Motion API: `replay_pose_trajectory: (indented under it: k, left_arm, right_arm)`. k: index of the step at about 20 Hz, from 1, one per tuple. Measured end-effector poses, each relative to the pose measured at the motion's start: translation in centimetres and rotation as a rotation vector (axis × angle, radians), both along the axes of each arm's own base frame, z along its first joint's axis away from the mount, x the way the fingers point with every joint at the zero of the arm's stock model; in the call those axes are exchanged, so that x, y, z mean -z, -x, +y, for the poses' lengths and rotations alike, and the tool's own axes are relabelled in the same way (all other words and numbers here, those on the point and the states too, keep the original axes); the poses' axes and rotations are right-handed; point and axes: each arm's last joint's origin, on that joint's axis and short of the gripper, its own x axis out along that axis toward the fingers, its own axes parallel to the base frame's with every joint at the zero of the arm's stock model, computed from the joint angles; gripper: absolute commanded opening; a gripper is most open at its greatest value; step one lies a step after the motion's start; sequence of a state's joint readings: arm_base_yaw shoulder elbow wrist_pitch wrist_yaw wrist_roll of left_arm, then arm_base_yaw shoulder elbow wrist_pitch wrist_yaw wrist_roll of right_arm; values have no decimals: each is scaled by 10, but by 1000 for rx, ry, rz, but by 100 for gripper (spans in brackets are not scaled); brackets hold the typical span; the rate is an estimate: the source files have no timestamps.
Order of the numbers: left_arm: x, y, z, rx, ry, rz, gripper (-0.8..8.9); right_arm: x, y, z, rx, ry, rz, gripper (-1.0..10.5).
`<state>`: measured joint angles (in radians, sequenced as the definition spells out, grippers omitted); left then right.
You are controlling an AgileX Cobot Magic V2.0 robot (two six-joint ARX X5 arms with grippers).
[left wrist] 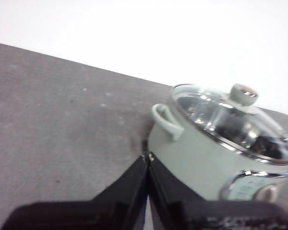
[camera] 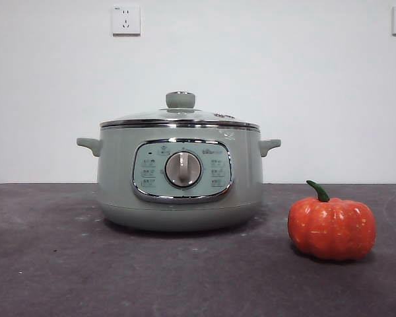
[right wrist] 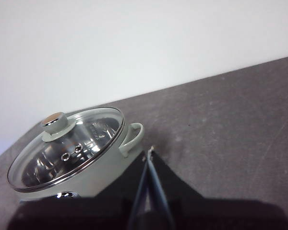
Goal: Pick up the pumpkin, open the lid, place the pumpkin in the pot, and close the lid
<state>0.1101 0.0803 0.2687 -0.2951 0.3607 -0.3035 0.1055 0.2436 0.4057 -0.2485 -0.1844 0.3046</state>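
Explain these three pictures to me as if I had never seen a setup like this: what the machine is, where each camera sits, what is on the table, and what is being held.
This is a robot with two arms at a table; each arm ends in a gripper with two black fingers. One picture comes from a low camera looking level across the dark table. It shows a pale green pot with a glass lid closed on it, and a small orange pumpkin standing apart beside it. Neither arm shows there.

The other two pictures come from cameras on the arms' wrists. One shows the left gripper, the other the right gripper. Each is closed, holds nothing, and is held well back from the pot, pointing nearly level. Only a sliver of the pumpkin is in those views, at the lower right edge of the left one.
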Motion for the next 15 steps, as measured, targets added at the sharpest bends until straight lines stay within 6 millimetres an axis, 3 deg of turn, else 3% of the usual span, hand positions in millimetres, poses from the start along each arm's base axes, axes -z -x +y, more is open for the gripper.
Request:
replay_pose_trajectory:
  k: [9, 15]
  left_arm:
    - [-66, 2, -5, 199, -83, 68, -8]
    - [-98, -2, -7, 334, -136, 121, -8]
  right_arm:
    - [-58, -15, 6, -187, 149, 211, -12]
    - [-84, -23, 9, -309, 227, 344, -12]
